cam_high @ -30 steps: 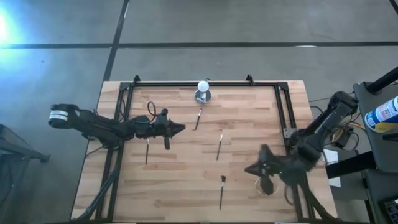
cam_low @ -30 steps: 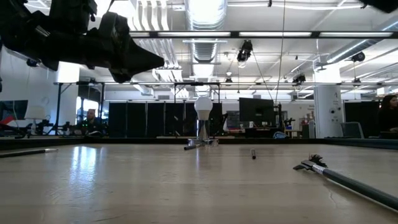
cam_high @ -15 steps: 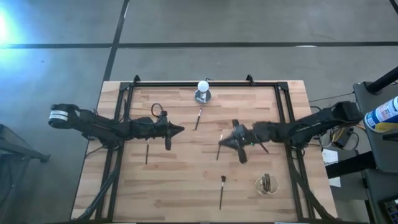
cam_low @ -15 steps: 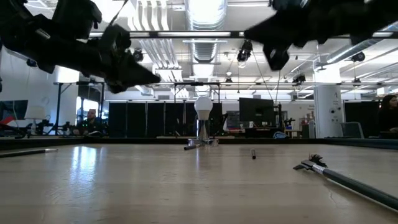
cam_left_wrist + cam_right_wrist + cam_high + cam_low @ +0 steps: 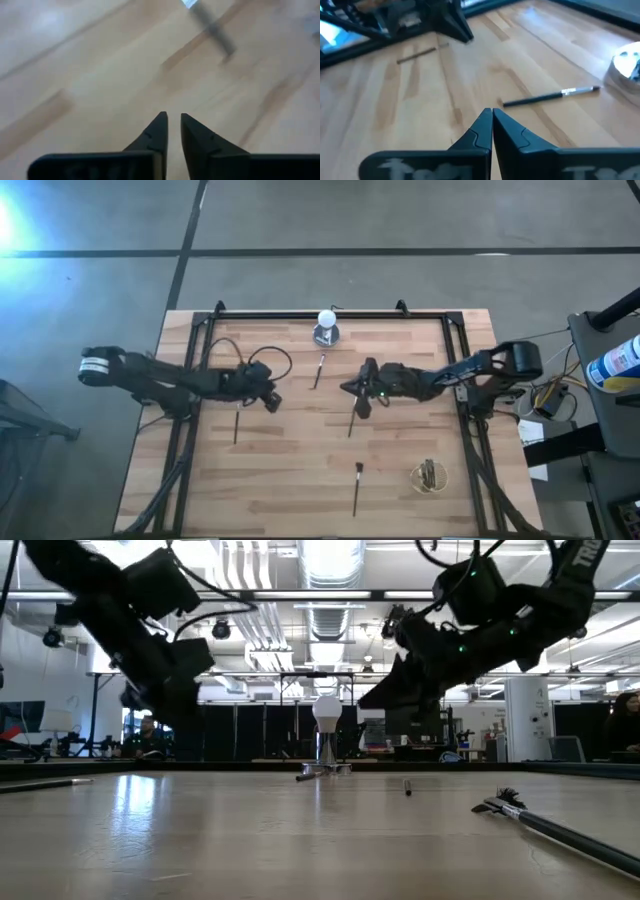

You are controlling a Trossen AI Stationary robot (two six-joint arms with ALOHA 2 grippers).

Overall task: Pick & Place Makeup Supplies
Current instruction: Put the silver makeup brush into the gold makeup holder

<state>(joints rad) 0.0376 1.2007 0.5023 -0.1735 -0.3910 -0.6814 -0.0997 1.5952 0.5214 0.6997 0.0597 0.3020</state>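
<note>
White ball (image 5: 326, 318) stands behind scattered brushes (image 5: 319, 370).

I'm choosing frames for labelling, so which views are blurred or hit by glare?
Left wrist view: heavy blur, the brush is a grey smear. Right wrist view: fairly sharp on the brush, softer farther off. High view: bright glare at the left edge. Low view: ceiling lights leave both arms as dark shapes.
</note>
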